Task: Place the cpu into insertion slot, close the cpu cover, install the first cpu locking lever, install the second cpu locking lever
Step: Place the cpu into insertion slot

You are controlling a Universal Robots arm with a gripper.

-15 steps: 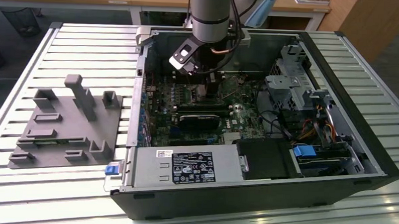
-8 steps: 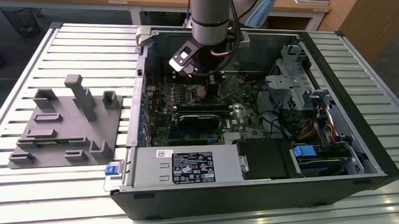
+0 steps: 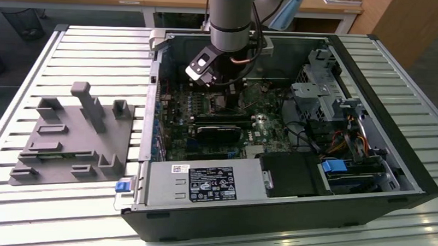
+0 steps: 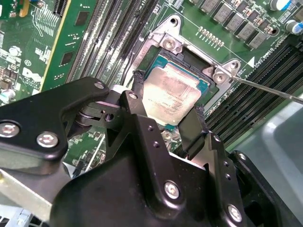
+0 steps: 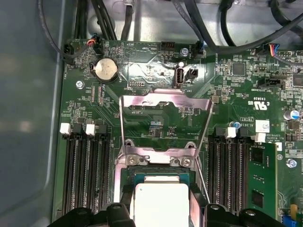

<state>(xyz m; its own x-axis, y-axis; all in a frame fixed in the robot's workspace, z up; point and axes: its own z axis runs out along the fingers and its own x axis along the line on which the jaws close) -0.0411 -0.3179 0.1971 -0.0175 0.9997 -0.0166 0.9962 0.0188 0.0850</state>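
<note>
A slatted metal tabletop (image 3: 97,47) carries an open black computer case (image 3: 274,223) along its edge on the exterior view's right. A grey, matte fixture (image 3: 72,145) with upright pegs is set near the edge on the exterior view's left. The grey arm (image 3: 230,19) is reached down into the case, over the green circuit board (image 5: 227,90). Long black memory slots (image 5: 85,175) are seen on both sides of the socket.

The cpu cover (image 5: 165,100), a thin bright metal frame, is swung open. The gripper (image 4: 166,106) is closed to the chip's width, its black fingers (image 4: 195,128) pressed against two opposite edges of the cpu (image 4: 173,90). The square, dull silver chip is held directly over the insertion slot (image 4: 188,57); whether it is fully seated cannot be told. A thin wire lever (image 4: 270,90) is left unlatched beside the slot.
</note>
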